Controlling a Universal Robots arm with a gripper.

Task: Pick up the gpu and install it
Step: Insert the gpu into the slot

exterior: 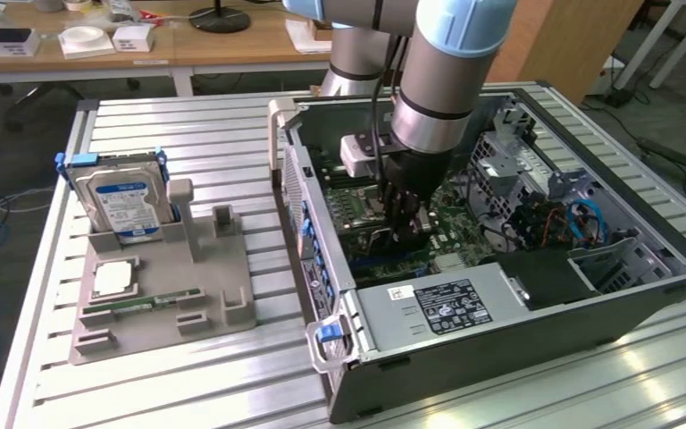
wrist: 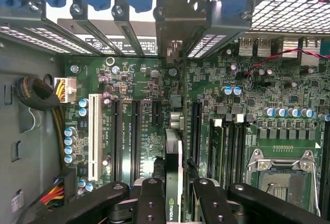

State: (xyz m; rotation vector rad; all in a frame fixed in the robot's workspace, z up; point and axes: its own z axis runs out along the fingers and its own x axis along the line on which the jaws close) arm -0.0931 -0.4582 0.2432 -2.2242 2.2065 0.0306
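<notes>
While lowered inside the open computer case [exterior: 486,295], the hand [exterior: 405,234] is clamped on the gpu [wrist: 172,182], a thin dark card seen edge-on between the black fingers [wrist: 150,203] and held upright just above the green motherboard [wrist: 144,87], in line with the black expansion slots [wrist: 196,131]. Case stands on the slatted metal tabletop [exterior: 200,384], toward the edge at the exterior view's right. Grey parts tray [exterior: 158,295], near the tabletop edge at the exterior view's left, carries a hard drive [exterior: 126,204] with blue-white label standing upright, a processor chip [exterior: 114,279] lying flat, and a green memory stick [exterior: 122,307].
</notes>
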